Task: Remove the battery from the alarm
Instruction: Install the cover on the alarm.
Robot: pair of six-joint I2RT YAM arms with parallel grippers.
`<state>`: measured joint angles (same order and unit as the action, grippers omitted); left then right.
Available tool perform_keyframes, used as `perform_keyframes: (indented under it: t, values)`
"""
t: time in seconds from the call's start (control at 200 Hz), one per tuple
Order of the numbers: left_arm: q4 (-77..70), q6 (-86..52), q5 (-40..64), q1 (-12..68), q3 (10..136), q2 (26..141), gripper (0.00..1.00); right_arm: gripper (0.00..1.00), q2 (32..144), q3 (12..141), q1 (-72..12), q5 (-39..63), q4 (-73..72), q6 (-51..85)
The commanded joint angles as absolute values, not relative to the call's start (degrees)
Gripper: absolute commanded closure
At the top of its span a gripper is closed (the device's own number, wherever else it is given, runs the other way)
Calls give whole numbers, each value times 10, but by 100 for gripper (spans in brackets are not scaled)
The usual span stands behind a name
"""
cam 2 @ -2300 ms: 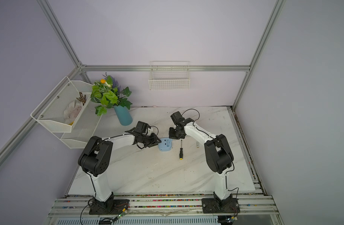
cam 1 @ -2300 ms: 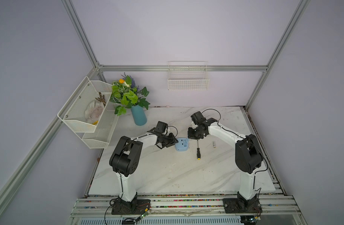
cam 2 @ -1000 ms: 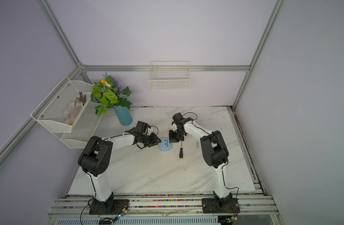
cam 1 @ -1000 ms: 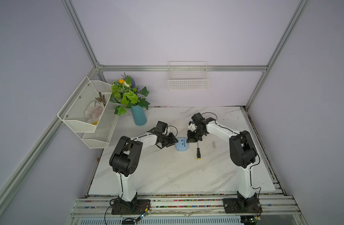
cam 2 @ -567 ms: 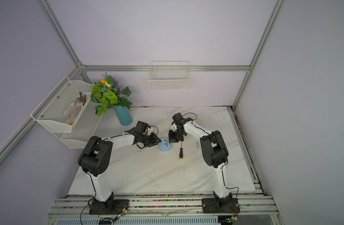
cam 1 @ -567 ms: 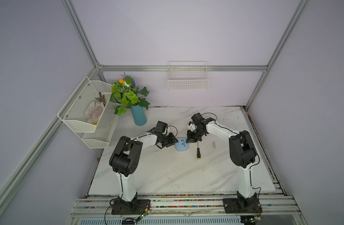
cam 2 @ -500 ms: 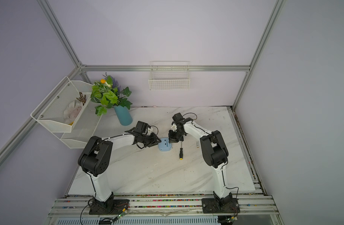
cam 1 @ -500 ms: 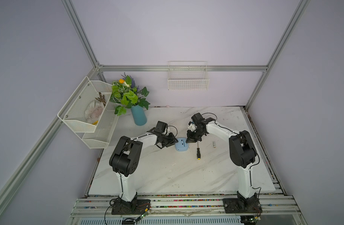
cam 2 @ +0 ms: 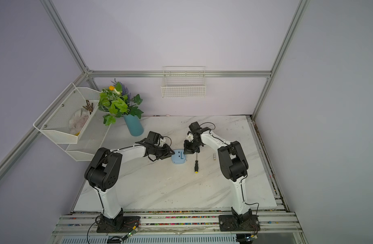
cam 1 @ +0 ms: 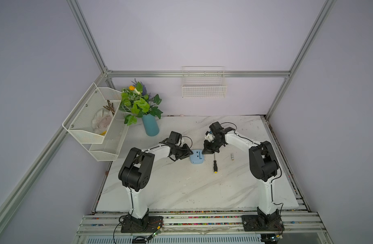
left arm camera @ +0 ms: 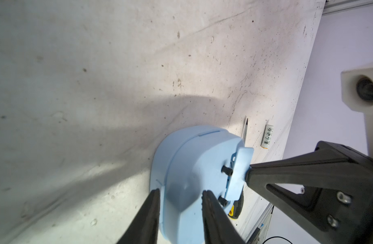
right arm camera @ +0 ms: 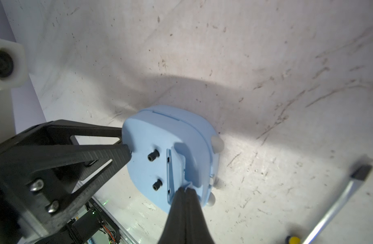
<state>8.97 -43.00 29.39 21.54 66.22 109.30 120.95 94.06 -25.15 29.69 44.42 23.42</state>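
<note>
Jaws: left gripper [left arm camera: 180,191] clamps the alarm [left arm camera: 192,160], right gripper [right arm camera: 186,190] pinches its lifted cover [right arm camera: 176,166]; battery [cam 1: 232,157] already lies apart from the alarm.

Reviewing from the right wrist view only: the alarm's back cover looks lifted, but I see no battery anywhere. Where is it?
Observer: The battery lies loose on the table, beyond the screwdriver from the alarm.
Operator: My view cuts the screwdriver off. Is it held?
Observer: No. In both top views it lies flat, no pincer on it, yellow end toward the arms' bases.
Operator: How far is the cover up?
Observer: The left wrist view, side-on, shows the cover lifted off the alarm's back with a gap beneath, the shut right pincer tip against it.
</note>
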Motion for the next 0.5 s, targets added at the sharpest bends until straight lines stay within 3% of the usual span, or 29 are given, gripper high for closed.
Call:
perform_keyframes:
  t: [0.0,0.495]
  values:
    - [84,-431,301,213,658,1090,62,100,1204,921,-250,306,430,242]
    - [83,-432,301,213,658,1090,62,100,1204,912,-249,313,418,255]
